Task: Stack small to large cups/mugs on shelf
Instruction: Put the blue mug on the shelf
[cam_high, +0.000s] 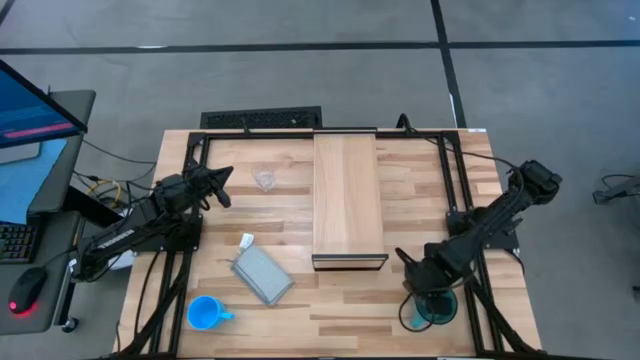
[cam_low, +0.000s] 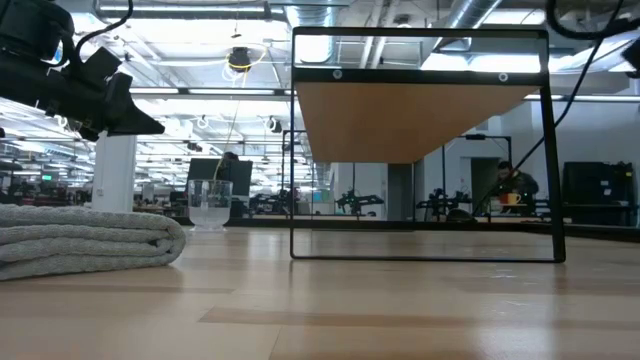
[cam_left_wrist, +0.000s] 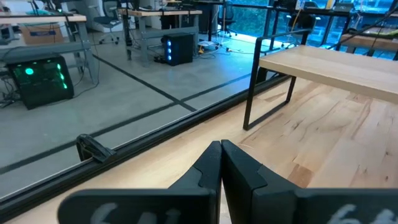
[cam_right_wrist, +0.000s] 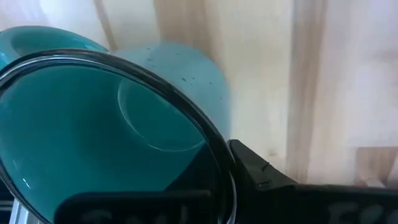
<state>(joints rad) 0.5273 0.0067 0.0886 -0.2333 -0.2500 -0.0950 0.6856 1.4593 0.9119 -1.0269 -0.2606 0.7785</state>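
At the table's (cam_high: 400, 310) near right corner, your right gripper (cam_high: 432, 290) has its jaws closed on the teal mug's (cam_high: 437, 307) rim. Left gripper (cam_high: 222, 186) hovers near the glass cup (cam_high: 264, 179), jaws pressed together, empty. Blue mug (cam_high: 204, 313) sits near left, beside the grey towel (cam_high: 262, 275). Shelf (cam_high: 347, 195) stands mid-table

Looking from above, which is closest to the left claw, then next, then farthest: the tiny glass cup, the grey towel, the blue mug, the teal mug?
From the left claw:
1. Tiny glass cup, just beside it.
2. Grey towel, toward the table's front.
3. Blue mug, at the front edge.
4. Teal mug, far across, under the right claw.
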